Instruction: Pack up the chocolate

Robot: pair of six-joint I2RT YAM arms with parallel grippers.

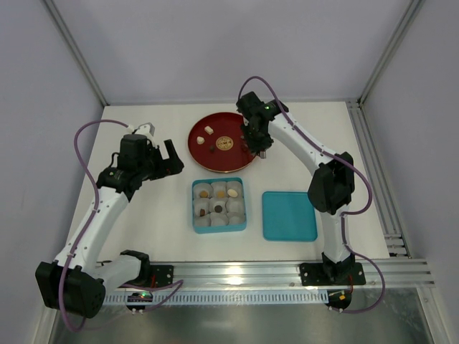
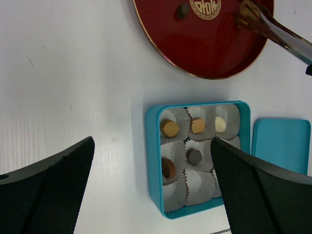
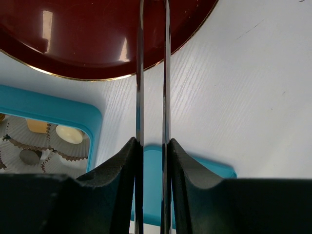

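Observation:
Several chocolate pieces sit in paper cups in the teal box [image 1: 195, 208] [image 2: 152, 161]: tan ones [image 2: 170, 128], a cream one [image 2: 221, 124], a dark one [image 2: 194, 156]. More pieces lie on the red plate [image 1: 229, 161], such as a cream one [image 1: 209, 130] and a dark one [image 2: 184, 8]. My right gripper [image 1: 257, 141] [image 3: 152, 144] is shut on metal tongs [image 2: 280, 33] [image 3: 140, 73]. The tong tips rest around a tan piece [image 2: 245, 15] on the plate's right side. My left gripper [image 1: 161, 159] [image 2: 152, 142] hangs open and empty off to the left of the box.
The teal lid [image 1: 288, 215] [image 2: 282, 141] lies flat to the right of the box. Some paper cups [image 2: 197, 183] in the box are empty. An aluminium rail [image 1: 287, 271] runs along the near table edge.

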